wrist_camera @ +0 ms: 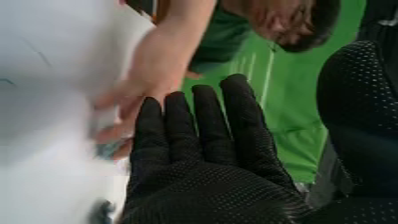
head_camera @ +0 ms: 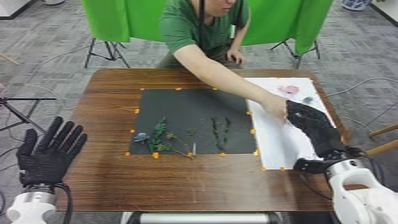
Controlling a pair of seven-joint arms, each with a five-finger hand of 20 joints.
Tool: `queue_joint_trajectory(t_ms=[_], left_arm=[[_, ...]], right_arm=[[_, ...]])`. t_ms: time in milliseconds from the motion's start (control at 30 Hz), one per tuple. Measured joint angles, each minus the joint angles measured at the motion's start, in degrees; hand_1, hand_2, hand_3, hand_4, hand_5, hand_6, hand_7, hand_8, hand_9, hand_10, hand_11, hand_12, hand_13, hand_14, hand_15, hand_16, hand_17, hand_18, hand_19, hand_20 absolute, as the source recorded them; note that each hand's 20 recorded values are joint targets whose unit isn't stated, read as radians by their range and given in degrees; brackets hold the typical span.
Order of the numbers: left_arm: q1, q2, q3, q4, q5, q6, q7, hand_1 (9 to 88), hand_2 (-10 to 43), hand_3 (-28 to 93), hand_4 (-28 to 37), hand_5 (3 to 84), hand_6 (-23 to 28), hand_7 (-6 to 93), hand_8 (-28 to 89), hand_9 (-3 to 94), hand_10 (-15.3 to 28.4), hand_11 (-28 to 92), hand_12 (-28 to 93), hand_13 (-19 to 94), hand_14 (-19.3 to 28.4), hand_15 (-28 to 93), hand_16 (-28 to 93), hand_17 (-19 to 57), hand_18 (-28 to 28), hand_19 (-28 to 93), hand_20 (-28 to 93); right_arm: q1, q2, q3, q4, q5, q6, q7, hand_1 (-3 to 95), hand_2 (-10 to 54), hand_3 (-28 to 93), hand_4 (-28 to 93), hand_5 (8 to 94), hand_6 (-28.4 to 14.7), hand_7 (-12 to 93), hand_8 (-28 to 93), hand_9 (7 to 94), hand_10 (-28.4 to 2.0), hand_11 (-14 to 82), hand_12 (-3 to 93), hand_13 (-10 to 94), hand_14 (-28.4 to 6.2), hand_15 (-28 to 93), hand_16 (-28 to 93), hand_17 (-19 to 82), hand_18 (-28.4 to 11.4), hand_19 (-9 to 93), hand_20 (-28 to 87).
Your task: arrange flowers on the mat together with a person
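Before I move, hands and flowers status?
Left hand open, left of dark mat. Right hand open over white sheet. Blue flower, green stems on mat. Person's hand crowding right.

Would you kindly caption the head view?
A person's hand and the robot's right hand over the white sheet, greenery on the dark mat.

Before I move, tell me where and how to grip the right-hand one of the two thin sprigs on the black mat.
Probably best to pinch the right-hand sprig across its middle, from above: it is thin and lies lengthwise away from the robot. Lean in from its right; the left-hand sprig is close.
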Motion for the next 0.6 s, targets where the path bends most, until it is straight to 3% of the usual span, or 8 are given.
queue_joint_trajectory(t_ms=[167,400,600], left_arm=[[0.0,-0.01,-0.11,0.00,0.02,0.02,-0.21,24.0,11.0,70,-28.3,43.7,5.8,8.9,-9,40.1,14.1,15,8,29,14.8,28,-7,-2.6,11.9,25,11],[0.3,-0.02,-0.16,-0.03,0.00,0.01,-0.04,23.9,11.0,70,-28.3,43.8,5.9,8.9,-9,40.2,14.1,15,8,29,14.7,28,-7,-2.6,11.9,25,11],[0.4,-0.02,-0.09,-0.06,-0.01,0.00,0.00,23.9,11.0,70,-28.3,43.8,5.9,8.9,-9,40.1,13.9,15,8,29,14.7,28,-7,-2.7,11.9,25,11]], right_arm=[[1.7,0.0,-1.0,0.3,-0.2,0.3,0.5,30.5,-6.1,75,-24,39.7,-4.5,13,-11,35.3,-11.6,3.0,11.5,26,-9.7,7,8,18,-7.4,1,19],[2.0,0.0,-0.7,0.3,-0.9,0.4,0.4,30.1,-6.7,75,-24,40.4,-3.8,13,-11,36.9,-11.2,2.9,10.4,25,-5.7,5,6,18,-4.7,0,18],[1.8,-0.1,-0.2,0.2,-1.4,0.6,0.4,30.1,-6.8,75,-24,40.6,-3.8,13,-11,37.1,-11.1,3.2,9.8,25,-5.6,6,4,18,-5.0,0,18]])
